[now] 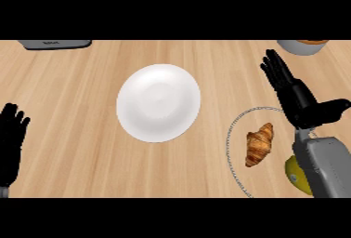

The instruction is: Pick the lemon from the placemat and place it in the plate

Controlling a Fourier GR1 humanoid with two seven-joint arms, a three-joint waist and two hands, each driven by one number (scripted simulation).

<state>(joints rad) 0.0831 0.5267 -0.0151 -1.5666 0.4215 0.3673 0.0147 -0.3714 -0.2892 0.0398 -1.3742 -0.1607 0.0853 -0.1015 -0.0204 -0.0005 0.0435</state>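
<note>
The left hand (11, 139) rests at the left edge of the view, near side, fingers straight and pointing to the far side, holding nothing. At the far left edge of the wooden table (75, 107) lies part of a grey object (55, 44), cut off by the view's edge. Right of the left hand, about the middle of the table, sits the white plate (158, 102), with nothing on it. Further right lies the placemat (238, 139), a see-through round mat with a pale rim, partly cut off at the near side. On it lies a croissant (260, 144), lengthwise from near to far. Just right of the croissant the lemon (295, 175) lies on the placemat's near right part, mostly hidden under the grey right forearm. The right hand (296, 95) hangs over the mat's far right side, fingers straight and spread, thumb out to the right, grasping nothing. At the far right edge stands a grey cup-like object (303, 46), only partly in view.
</note>
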